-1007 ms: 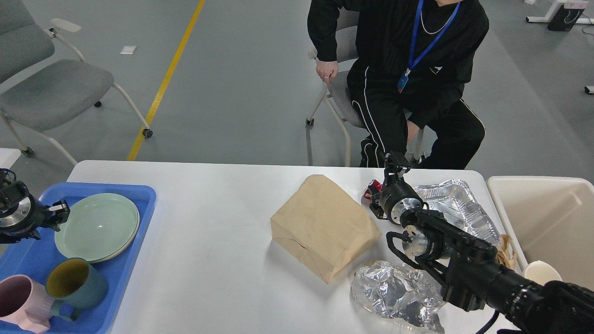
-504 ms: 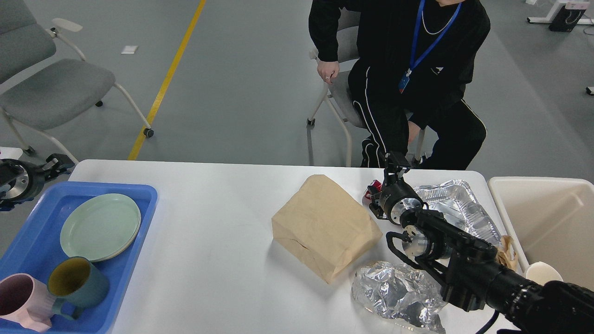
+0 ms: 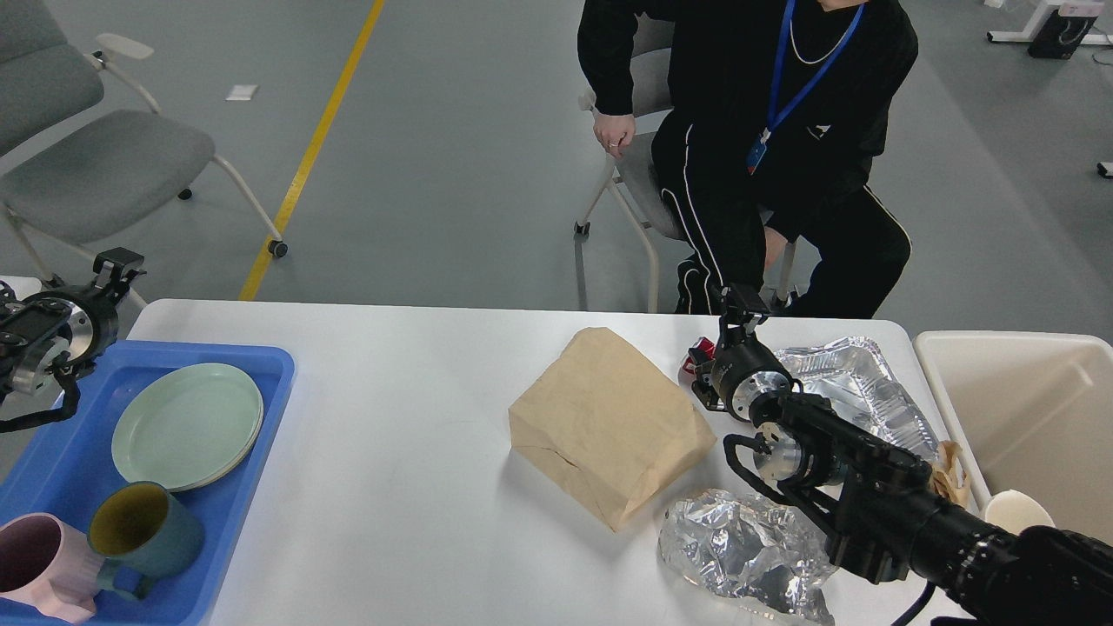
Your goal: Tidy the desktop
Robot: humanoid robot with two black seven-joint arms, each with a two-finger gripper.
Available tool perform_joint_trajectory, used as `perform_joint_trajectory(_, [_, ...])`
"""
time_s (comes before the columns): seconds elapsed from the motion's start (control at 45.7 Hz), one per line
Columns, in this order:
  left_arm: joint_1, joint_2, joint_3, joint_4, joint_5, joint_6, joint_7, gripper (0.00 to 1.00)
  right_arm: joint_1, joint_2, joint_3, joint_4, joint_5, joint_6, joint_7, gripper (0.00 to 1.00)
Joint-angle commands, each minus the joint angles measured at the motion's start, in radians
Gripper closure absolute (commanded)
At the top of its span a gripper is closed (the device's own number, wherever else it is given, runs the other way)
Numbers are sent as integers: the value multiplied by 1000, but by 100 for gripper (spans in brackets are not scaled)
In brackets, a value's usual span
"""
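Across the lower two thirds of the frame lies the desktop (image 3: 391, 435), white and matte, with rounded far corners. At its right edge stands a beige bin (image 3: 1026, 417); at the lower left sits a blue tray (image 3: 261, 435) holding green plates (image 3: 187, 426), a teal mug (image 3: 143, 530) and a pink mug (image 3: 39, 565). A person in black (image 3: 765, 148) sits on a chair beyond the far edge, upper centre. Right of centre a brown paper bag (image 3: 609, 422) lies flat, with crumpled foil (image 3: 739, 552) below it and a foil tray (image 3: 848, 387) to its right. The right gripper (image 3: 739, 304) points away over the far edge beside a red wrapper (image 3: 698, 355); it is released. The left gripper (image 3: 117, 263) hangs at the far left above the tray's corner, empty, but too small and dark to judge whether it is open or closed.
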Motion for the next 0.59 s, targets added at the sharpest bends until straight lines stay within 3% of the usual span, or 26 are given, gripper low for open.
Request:
perform_joint_trajectory(0.0, [15,-7,-256,8,2,-1,15,4,0,0,0,0,0,0,0,0])
perform_joint_trajectory(0.175, [32,-29,-426,8,2,-1,18,4,0,0,0,0,0,0,0,0])
perform_joint_trajectory(0.569, [26,-113,-530,7,-9,-3,-1,4,0,0,1,0,0,0,0,0])
